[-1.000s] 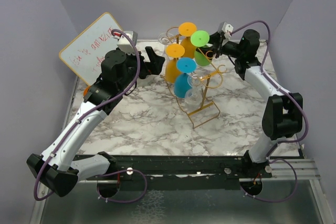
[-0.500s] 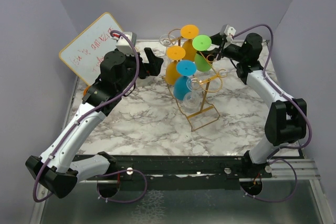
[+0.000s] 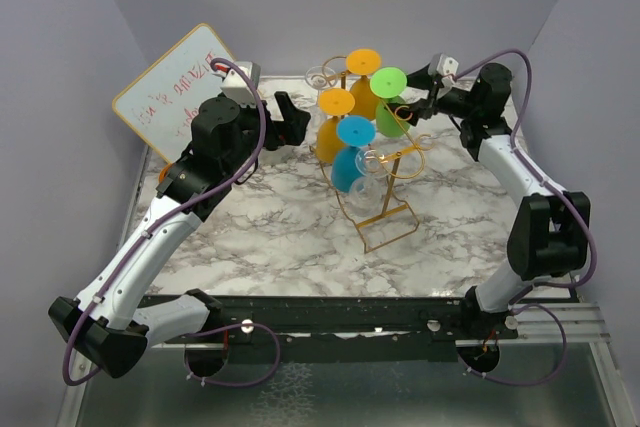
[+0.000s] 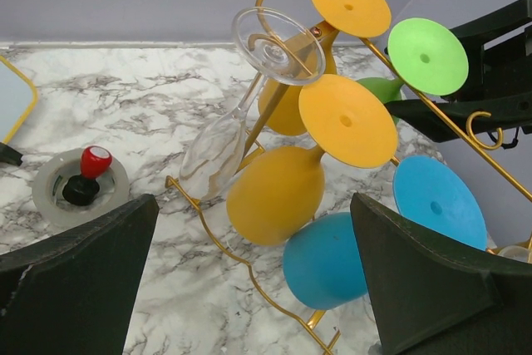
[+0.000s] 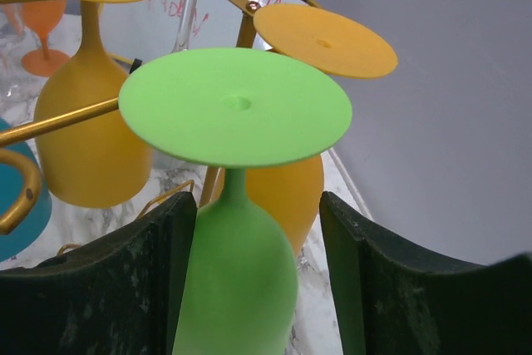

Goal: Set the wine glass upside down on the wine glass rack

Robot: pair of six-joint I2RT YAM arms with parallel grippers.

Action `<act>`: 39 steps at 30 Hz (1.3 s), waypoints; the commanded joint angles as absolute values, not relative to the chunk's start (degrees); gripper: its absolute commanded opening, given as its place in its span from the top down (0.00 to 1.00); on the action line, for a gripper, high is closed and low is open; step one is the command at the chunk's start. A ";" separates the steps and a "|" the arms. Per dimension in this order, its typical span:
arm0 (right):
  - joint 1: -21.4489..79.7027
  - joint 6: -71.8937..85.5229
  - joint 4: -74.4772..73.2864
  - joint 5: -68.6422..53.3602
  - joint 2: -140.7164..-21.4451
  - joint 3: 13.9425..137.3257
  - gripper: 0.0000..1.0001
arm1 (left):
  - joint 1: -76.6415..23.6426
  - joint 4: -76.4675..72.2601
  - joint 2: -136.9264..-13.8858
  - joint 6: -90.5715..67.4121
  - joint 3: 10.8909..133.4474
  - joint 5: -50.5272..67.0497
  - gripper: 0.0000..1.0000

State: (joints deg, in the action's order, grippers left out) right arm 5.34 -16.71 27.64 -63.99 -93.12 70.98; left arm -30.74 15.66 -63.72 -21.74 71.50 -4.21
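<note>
From above, the gold wire rack (image 3: pixel 398 150) stands upright near the middle of the marble table (image 3: pixel 270 227), with six glasses hanging on it upside down: two orange (image 3: pixel 362 59), one blue (image 3: pixel 355 130), two clear (image 3: pixel 318 75) and one green wine glass (image 3: pixel 388 78) on the side towards the right arm. The right gripper (image 3: pixel 406 110) sits at the green bowl; the left gripper (image 3: pixel 290 117) hovers just left of the rack, near one whiteboard (image 3: pixel 175 87). The left wrist camera shows both of its fingers (image 4: pixel 75 280) spread wide with nothing between them, the rack beyond, and one red-capped knob (image 4: pixel 90 162) sitting in a grey ring (image 4: pixel 50 205) on the table. The right wrist camera shows its two fingers (image 5: pixel 100 297) parted on either side of the green bowl, a gap visible at the right finger, so the jaws straddle the glass without clamping it.
</note>
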 commanded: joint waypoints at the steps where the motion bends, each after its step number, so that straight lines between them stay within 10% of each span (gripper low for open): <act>1: 4.57 -21.95 20.29 -70.75 -90.70 71.30 0.34 | -30.41 16.39 -62.73 -20.59 70.82 -5.58 0.01; 14: 1.24 -24.38 15.99 -69.95 -83.33 65.65 0.34 | -30.33 19.44 -62.79 -18.10 70.22 -11.67 0.01; 27: 0.34 -18.43 22.27 -32.28 -72.34 54.40 0.34 | -29.47 30.23 -63.24 -22.29 67.13 -32.18 0.01; 39: 0.32 6.12 10.75 -0.64 -68.84 59.17 0.39 | -28.56 48.91 -59.25 -30.96 64.97 -31.46 0.30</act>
